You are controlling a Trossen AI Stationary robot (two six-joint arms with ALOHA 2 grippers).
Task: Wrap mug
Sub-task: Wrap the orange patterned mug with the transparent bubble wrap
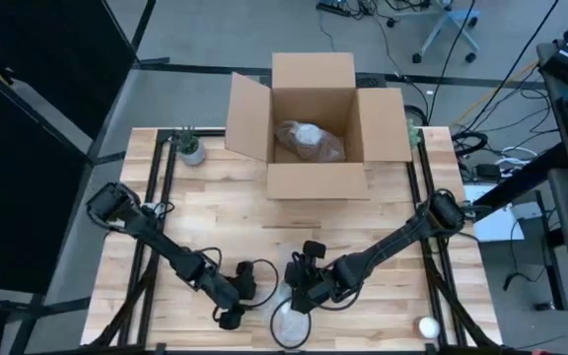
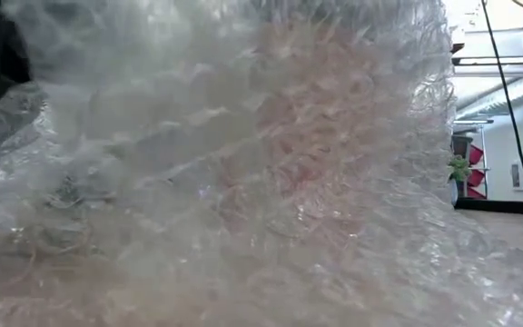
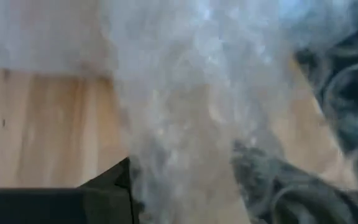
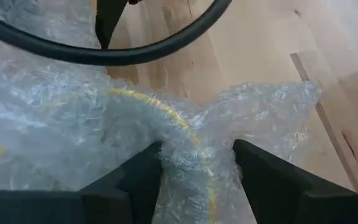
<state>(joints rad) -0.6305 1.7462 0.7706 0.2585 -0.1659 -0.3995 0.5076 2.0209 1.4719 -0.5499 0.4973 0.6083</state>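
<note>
Fingers (image 4: 135,180) of the right gripper (image 4: 197,174) are closed on a gathered fold of bubble wrap (image 4: 73,124), the film pinched between the two dark tips, with a yellow streak showing through the plastic. From above, that right gripper (image 1: 302,293) sits at the near edge of the wooden counter (image 1: 383,212), just above the pale bundle of bubble wrap (image 1: 291,323). The mug itself cannot be made out under the wrap. Just beside the bundle is the left gripper (image 1: 240,296); its wrist view shows one dark finger (image 3: 114,180) against the bubble wrap (image 3: 185,124), but whether that pair is open or closed cannot be told. At counter height, bubble wrap (image 2: 225,163) fills nearly the whole view.

Near the right front corner lies a small white round object (image 1: 428,326). Farther back stands an open cardboard box (image 1: 314,128) with a wrapped bundle (image 1: 307,141) inside. A small potted plant (image 1: 191,148) stands at the far left of the counter.
</note>
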